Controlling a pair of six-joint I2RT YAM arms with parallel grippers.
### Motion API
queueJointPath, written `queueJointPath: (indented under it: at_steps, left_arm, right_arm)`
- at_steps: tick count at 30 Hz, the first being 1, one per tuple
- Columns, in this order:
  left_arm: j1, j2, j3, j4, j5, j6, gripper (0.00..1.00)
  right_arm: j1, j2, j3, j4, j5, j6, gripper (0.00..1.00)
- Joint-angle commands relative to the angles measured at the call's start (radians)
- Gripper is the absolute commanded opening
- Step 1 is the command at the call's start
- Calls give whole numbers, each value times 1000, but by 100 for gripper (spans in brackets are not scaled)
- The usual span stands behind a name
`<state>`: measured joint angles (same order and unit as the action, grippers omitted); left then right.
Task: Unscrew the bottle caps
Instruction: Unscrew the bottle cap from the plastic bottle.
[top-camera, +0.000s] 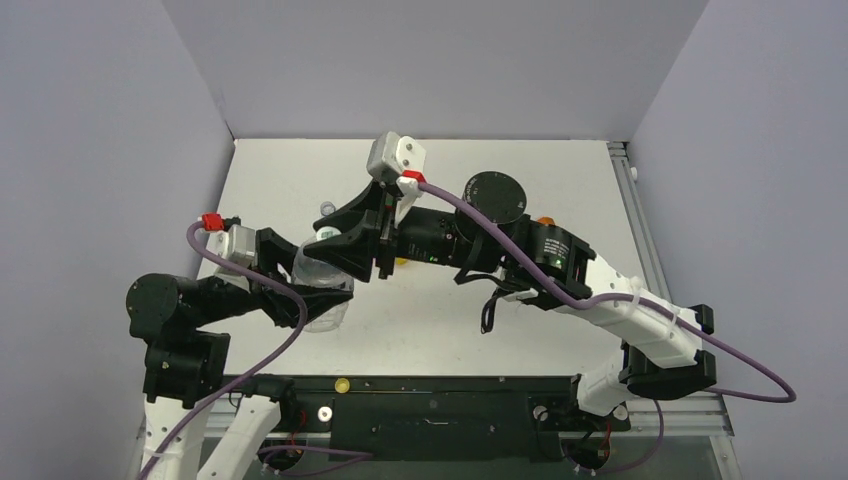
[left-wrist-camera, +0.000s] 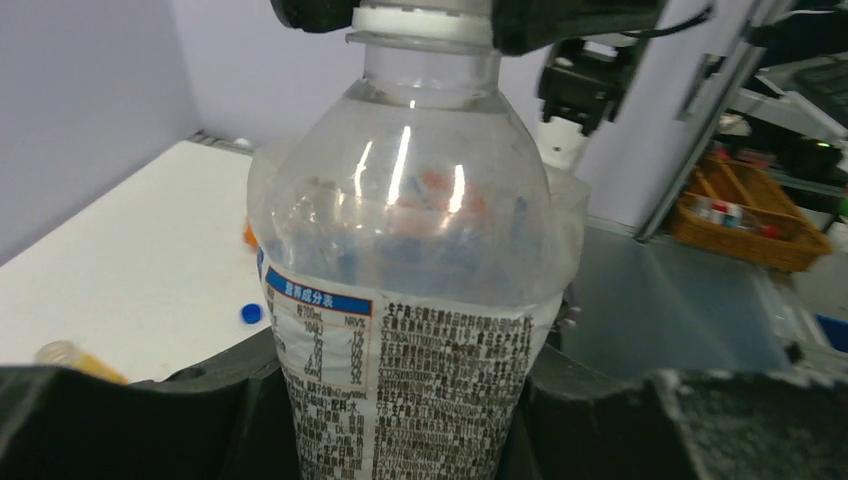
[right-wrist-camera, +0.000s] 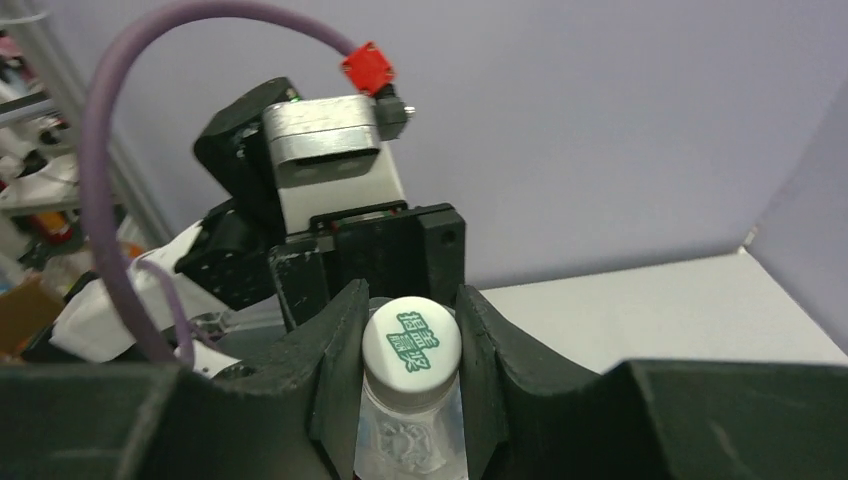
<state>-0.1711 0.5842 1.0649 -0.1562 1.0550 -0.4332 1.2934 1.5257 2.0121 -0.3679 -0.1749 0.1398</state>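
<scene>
Both tools (top-camera: 335, 262) on one clear bottle (top-camera: 322, 292) mid-table

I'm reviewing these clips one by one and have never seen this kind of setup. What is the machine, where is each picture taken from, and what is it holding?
These are two robot arms bolted side by side at the near edge of a white table. The overhead picture looks down from above and behind them. The other two come from small cameras on each wrist, so each shows its own fingers.

The left end effector is shut around the body of a clear water bottle, holding it off the table. The right end effector is shut on the bottle's white cap, which has green printed characters on top; that cap is still on the neck.

On the table, the left wrist view shows a loose blue cap and part of a yellow bottle lying at the lower left.
</scene>
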Motion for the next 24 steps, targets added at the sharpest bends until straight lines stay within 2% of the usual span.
queueJointPath:
  at_steps: [1,3,6,8,9,10,11,14,16,20,24]
  left_arm:
    - [12,23,-2,268,86,-320,0]
    - [12,27,1,281,90,-330,0]
    - [12,30,7,270,82,-312,0]
    - [13,32,11,253,70,-286,0]
    - [12,31,11,246,65,-262,0]
    - [12,31,13,229,52,-247,0]
    - [12,31,15,217,45,-209,0]
    - [12,28,39,83,-16,-86,0]
    - [13,25,59,-13,-67,42,0]
    - [13,0,72,-157,-192,338,0]
    - [13,-15,65,-235,-333,502,0]
  right_arm:
    - [-34,-125,7,-47,-398,-78,0]
    - [-35,-135,13,-87,-479,-99,0]
    - [-36,-137,16,-127,-482,-124,0]
    - [-33,-135,16,-129,-388,-116,14]
    - [-26,-131,13,-124,-278,-98,41]
    - [-21,-127,13,-113,-141,-90,59]
    - [-12,-122,16,-106,-79,-76,74]
    - [15,-91,41,-96,221,-48,80]
    - [29,-68,68,-87,334,-7,80]
    - [47,2,150,-102,440,67,81]
    - [51,114,306,-183,475,117,82]
